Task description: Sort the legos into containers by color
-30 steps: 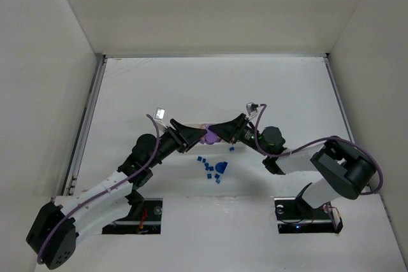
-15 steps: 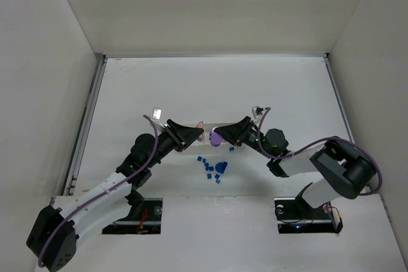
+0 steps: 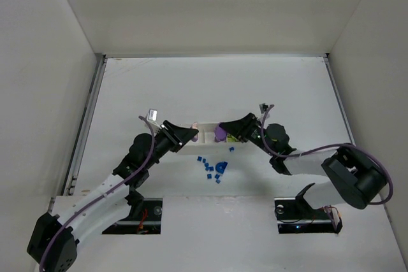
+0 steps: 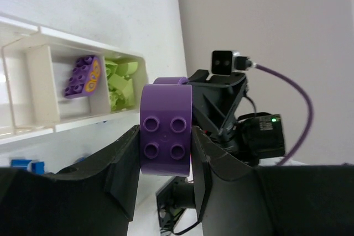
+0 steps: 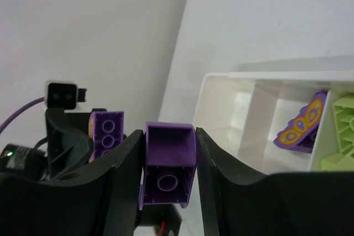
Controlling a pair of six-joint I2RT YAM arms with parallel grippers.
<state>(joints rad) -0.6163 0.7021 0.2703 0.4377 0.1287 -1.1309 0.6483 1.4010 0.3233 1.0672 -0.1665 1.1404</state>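
Purple bricks in hand: the left end effector (image 4: pixel 165 158) pinches a purple brick (image 4: pixel 166 128) and the right end effector (image 5: pixel 168 167) grips a second purple brick (image 5: pixel 168 150), both at the white tray (image 4: pixel 41 87) about halfway between the desk's near and far edges, so next each should release beside the purple-and-orange piece (image 4: pixel 83 75).

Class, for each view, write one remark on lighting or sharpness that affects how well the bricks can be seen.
Top external: soft, even light, yet the blue bricks are mere specks. Left wrist: studded purple brick crisp, left pincer almost featureless black. Right wrist: white tray glares near washout; hollow purple brick clear.
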